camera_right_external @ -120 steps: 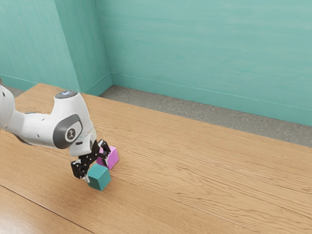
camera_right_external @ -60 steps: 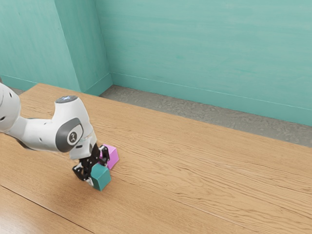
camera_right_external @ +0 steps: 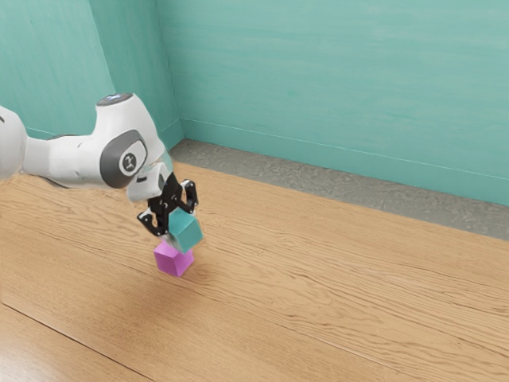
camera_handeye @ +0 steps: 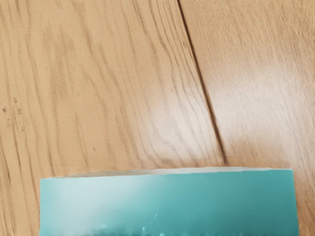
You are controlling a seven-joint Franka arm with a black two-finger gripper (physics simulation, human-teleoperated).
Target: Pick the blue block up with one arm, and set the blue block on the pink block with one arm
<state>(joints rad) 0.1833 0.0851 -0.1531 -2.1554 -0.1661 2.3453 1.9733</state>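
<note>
Since 0.5 s ago: our claw has risen off the desk w/ blue block. Claw: clenched on blue block, fingers on opposite sides. Blue block: airborne, tilted, just above pink block; contact betw. them, can't tell. Pink block: on desk.

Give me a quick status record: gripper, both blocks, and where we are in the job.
gripper: shut on the blue block, above the table
blue block: held off the table, tilted, right over the pink block
pink block: sitting on the wooden table
contact between blocks: cannot tell
stage: pick done, block not yet released
</note>
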